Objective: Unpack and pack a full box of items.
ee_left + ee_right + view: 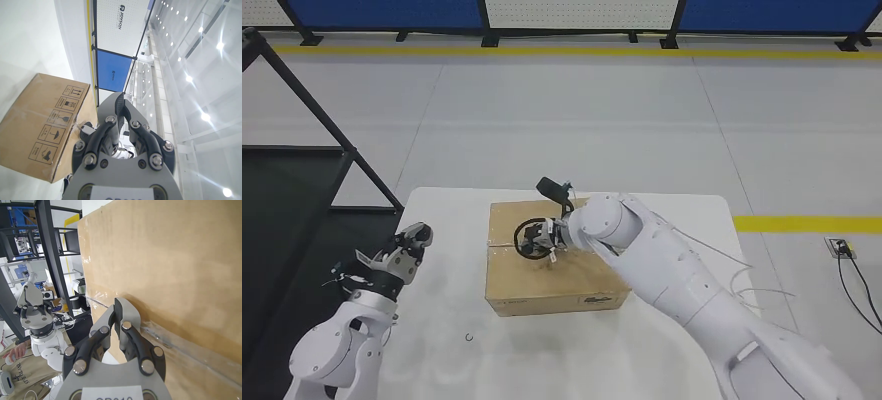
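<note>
Pale grey floor (542, 110) spreads beyond my white tabletop (442, 300), crossed by a yellow line (542, 50). Blue panels (382, 12) stand behind it; ceiling lights (189, 78) shine above me.

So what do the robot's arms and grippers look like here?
The left arm and right arm have smooth white rounded shells; thin white cables trail beside the right arm. The left gripper and right gripper each have a grey body, black linkage bars with silver bolts, ribbed black pads and a white label.
</note>
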Available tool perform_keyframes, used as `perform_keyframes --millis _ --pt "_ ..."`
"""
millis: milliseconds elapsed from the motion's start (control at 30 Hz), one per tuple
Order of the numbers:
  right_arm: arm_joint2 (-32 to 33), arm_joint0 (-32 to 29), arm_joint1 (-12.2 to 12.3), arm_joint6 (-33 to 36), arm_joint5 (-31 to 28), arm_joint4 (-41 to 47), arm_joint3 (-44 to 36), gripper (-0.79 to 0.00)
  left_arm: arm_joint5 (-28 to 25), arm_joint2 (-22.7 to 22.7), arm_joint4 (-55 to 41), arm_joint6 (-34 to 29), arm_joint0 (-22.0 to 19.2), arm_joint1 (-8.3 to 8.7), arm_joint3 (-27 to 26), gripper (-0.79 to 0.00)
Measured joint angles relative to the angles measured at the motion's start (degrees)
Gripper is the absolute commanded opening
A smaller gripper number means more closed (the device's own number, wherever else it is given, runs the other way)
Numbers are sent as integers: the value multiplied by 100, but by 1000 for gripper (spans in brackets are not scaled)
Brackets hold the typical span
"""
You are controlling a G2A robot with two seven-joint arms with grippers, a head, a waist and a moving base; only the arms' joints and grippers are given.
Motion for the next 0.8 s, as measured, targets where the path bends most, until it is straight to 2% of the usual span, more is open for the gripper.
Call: perform_keyframes --millis 433,600,800 --pt "-178 193 -556 8 -362 70 631 -785 -42 -10 -52 -134 81 20 28 -785" --pt "21 310 -539 105 -615 69 950 -785 -28 14 -18 -218 66 32 3 -785" --pt "246 281 -366 286 -680 -140 1035 -785 20 96 87 -286 -17 47 -22 -785"
